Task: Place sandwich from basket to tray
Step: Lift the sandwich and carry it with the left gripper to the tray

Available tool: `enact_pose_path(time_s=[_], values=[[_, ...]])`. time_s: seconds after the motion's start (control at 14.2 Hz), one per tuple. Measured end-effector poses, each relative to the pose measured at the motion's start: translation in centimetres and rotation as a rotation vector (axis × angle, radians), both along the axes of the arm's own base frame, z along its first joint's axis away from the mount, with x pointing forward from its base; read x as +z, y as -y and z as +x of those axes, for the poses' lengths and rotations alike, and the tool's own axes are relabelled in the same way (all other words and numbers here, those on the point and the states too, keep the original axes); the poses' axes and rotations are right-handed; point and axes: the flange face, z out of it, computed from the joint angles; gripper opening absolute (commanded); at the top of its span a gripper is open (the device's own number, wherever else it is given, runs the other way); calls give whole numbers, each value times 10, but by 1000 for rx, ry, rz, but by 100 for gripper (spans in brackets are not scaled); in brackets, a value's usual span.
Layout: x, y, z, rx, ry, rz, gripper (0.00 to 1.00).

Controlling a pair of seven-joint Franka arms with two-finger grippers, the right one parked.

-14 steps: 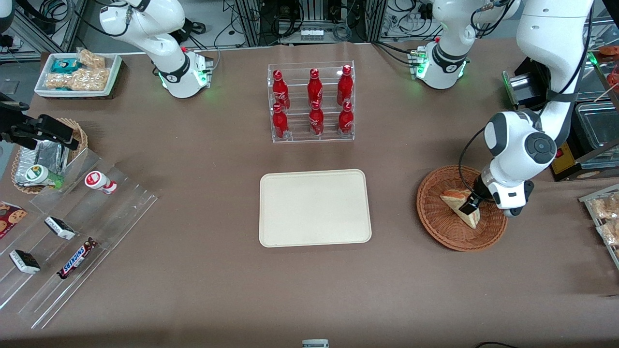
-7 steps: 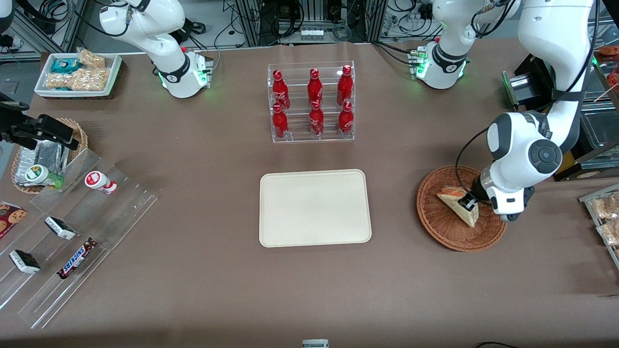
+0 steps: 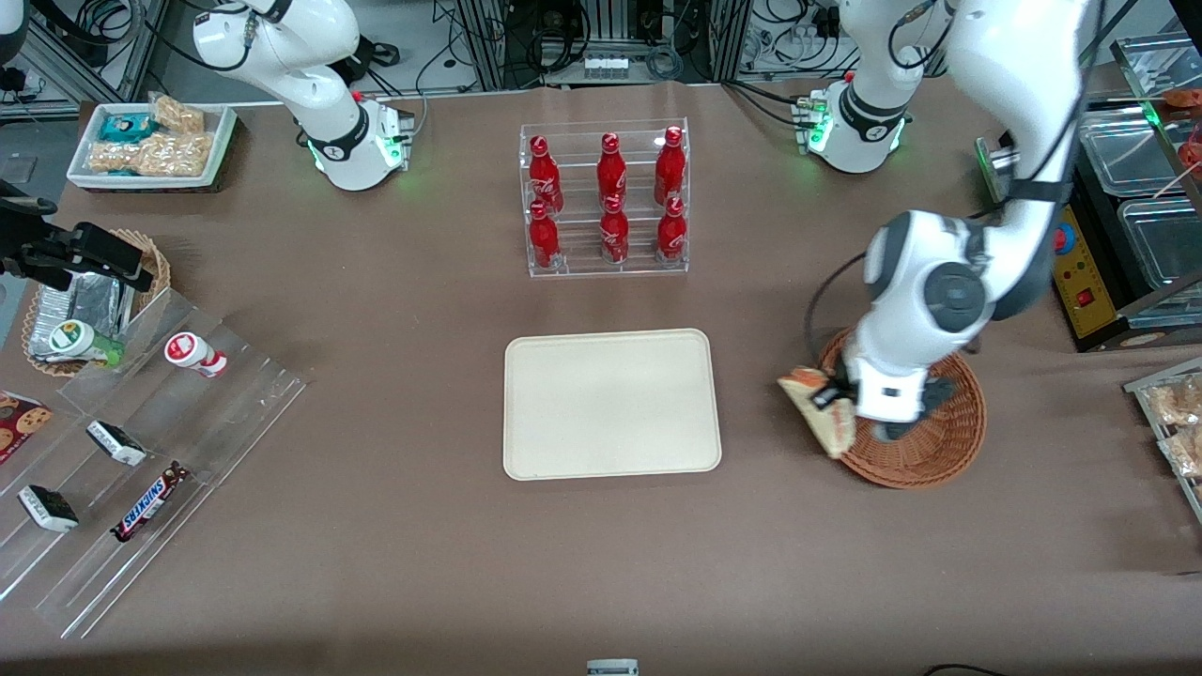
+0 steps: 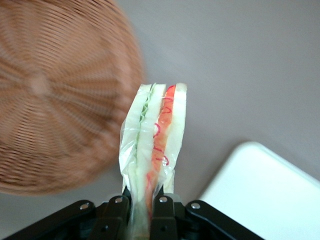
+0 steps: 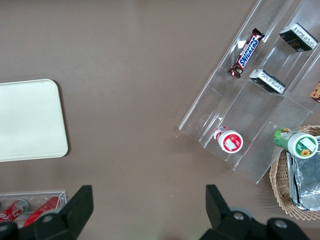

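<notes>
The pincer (image 3: 830,402) was clamped on the sandwich (image 3: 819,421), held aloft over the basket (image 3: 948,451) rim, toward the bench's working-arm end. Advised: carry level to the tray (image 3: 610,404) centre, lower fully before release.

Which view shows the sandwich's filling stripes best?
The left wrist view: the sandwich stands edge-on in the hand, with green and red stripes clear. The front view shows only a blurred wedge at the basket rim. The right wrist view misses it.
</notes>
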Motion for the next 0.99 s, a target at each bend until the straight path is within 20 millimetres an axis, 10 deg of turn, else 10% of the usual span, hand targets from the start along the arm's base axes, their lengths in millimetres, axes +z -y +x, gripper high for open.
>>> enact_pose_path(time_s=[0.49,0.85,0.92,0.99], values=[[-42,202,-18,-234,50,-39,12],[-68,258,-57,-332,46,-5,17],[-72,264,-62,-342,42,-2,31],[-75,267,-66,-349,38,0,66]])
